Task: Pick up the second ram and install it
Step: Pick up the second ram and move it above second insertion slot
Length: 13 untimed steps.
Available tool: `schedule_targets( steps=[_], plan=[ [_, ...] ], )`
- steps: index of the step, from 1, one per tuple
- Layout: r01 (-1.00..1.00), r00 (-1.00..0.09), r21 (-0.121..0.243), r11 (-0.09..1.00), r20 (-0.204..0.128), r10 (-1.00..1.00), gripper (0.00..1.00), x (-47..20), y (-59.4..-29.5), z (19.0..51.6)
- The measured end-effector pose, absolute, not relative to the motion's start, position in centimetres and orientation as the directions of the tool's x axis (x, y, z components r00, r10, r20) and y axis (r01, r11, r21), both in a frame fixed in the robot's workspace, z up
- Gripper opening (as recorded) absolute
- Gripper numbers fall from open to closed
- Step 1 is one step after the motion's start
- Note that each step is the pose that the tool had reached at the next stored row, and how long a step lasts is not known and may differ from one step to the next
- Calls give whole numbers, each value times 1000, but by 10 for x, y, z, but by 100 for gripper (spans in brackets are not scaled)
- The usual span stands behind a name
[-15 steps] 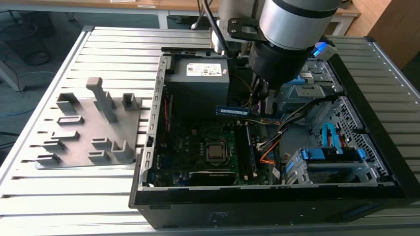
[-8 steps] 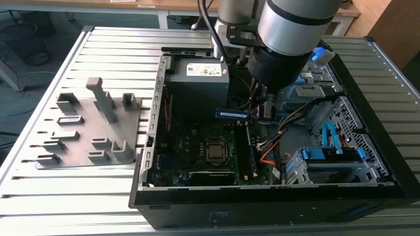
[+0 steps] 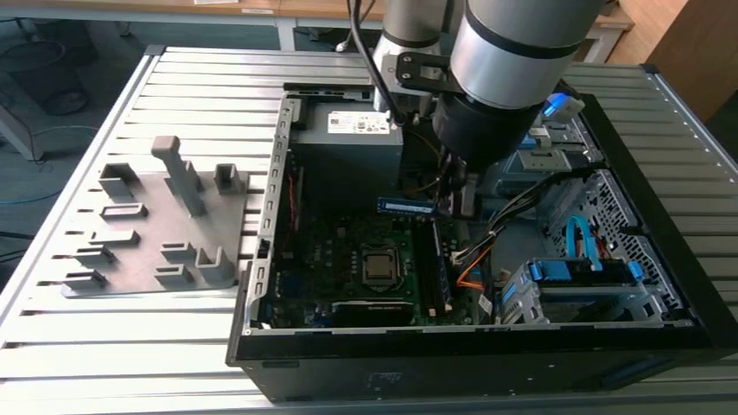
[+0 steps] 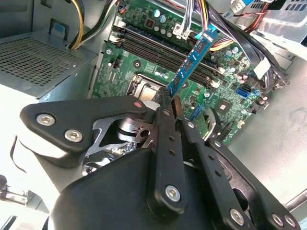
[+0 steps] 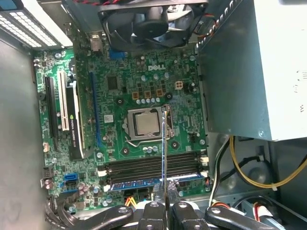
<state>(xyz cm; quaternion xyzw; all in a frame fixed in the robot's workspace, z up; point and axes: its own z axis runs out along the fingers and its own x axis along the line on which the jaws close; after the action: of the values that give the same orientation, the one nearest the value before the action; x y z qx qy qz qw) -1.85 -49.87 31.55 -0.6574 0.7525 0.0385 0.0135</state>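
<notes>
The gripper (image 4: 171, 99) has its jaws clenched on the ram (image 3: 406, 206), mid-frame in the exterior view, above the board (image 5: 120, 86) and crosswise to the slots (image 5: 151, 167). If pressed down unaligned, it could jam or bend.

A white label (image 3: 361, 123) with dark print lies on the power supply (image 3: 346, 160) in the exterior view, its lines too small to read. In the first wrist view a white logo is printed on the motherboard (image 5: 124, 67) near the fan (image 5: 148, 21), and an expansion card (image 5: 73, 115) bears a green-and-white strip of print. The second ram (image 4: 192, 64) carries small pale markings, illegible.
</notes>
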Motion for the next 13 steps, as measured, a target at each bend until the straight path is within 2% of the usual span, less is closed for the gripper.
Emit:
schedule_targets(
  steps=[13],
  plan=[
    [-990,-135,40,133,-71,-988,14,-22,-504,304]
  ],
)
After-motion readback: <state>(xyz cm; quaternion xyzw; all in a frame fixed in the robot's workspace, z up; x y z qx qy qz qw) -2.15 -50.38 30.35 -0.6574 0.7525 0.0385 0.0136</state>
